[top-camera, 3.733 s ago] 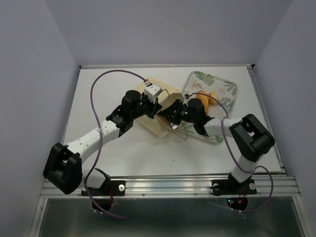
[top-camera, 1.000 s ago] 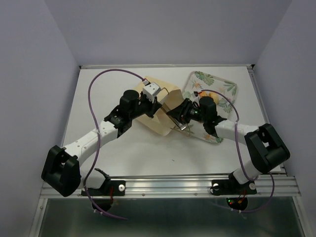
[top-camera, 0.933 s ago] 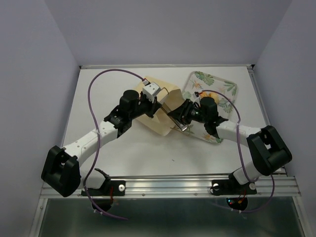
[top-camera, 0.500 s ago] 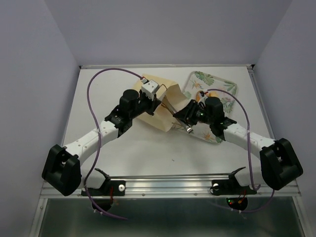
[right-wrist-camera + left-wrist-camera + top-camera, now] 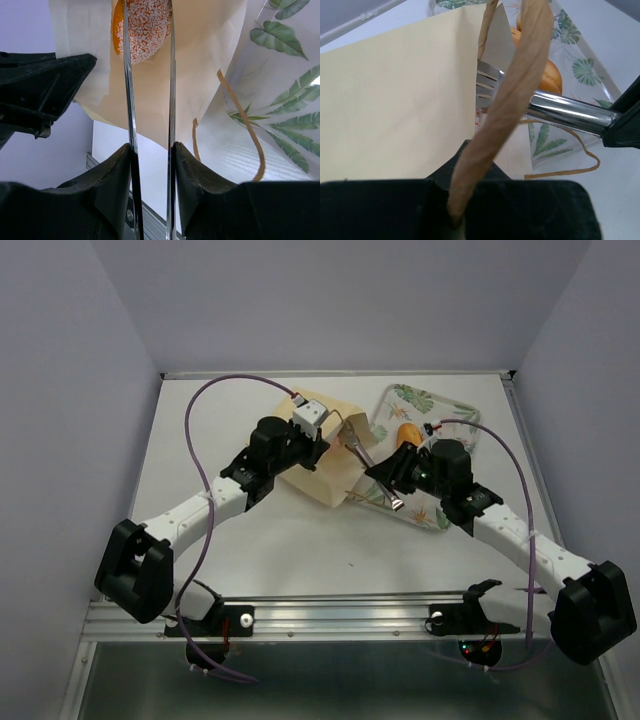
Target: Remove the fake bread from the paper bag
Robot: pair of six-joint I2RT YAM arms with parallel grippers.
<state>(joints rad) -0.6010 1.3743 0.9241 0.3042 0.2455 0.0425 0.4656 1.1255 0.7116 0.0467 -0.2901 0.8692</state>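
One sugared bread (image 5: 142, 25) held in tongs (image 5: 128, 90), ahead of right tool (image 5: 151, 147) gripping them.

Twin arms, white over black.
Left arm (image 5: 190, 518) and right arm (image 5: 512, 537): white links, chunky black joint housings. Purple cable (image 5: 240, 379) loops along each. Left gripper (image 5: 455, 205) and right gripper (image 5: 150, 165) matte black. Green light (image 5: 462, 646) low on the right arm.

Paper bag (image 5: 325, 480) just left of the tray (image 5: 457, 420), tongs (image 5: 357, 445) between them, bread piece (image 5: 407, 432) on the tray.
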